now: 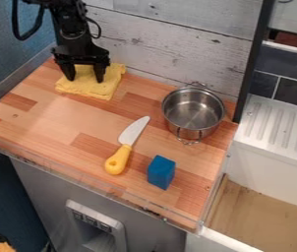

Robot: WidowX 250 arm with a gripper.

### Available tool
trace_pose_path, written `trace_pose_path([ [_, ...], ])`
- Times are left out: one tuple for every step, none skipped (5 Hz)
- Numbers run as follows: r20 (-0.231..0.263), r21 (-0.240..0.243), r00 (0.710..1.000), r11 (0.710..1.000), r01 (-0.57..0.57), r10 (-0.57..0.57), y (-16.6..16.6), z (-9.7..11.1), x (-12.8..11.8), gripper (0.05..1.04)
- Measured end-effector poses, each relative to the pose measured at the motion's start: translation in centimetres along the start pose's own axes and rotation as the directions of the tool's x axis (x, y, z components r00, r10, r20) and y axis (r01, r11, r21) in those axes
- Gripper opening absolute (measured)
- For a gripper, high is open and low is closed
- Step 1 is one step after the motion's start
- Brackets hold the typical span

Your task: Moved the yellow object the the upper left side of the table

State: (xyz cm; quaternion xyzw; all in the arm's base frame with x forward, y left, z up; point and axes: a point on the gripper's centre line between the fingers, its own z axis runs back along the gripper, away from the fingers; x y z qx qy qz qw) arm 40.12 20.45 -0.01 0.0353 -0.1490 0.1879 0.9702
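We see soft, fairly bright light across the tabletop [52, 120], with a pale sheen on its left half. Highlights and darker patches mix inside the metal pot [193, 114]. Below, at lower left, we find deeper shade; we cannot place the light's source.

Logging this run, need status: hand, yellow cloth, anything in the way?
Hand open, fingers apart at yellow cloth. Cloth at table's upper left. Knife, pot, blue block all clear of it.
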Motion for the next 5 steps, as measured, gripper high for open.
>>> trace_pose_path([
  [0.061, 0.005, 0.998, 1.000, 0.000, 0.000, 0.1, 2.4, 1.2, 0.999],
  [0.098, -0.008, 0.995, 1.000, -0.002, 0.003, -0.2, 4.7, 1.3, 0.999],
  [0.149, 0.019, 0.989, 1.000, 0.006, -0.008, 0.2, 7.5, 1.5, 0.999],
  [0.145, 0.019, 0.989, 1.000, 0.007, -0.009, 0.1, 7.5, 1.3, 0.999],
  [0.143, 0.017, 0.990, 1.000, 0.008, -0.010, 0.1, 7.4, 1.3, 0.999],
])
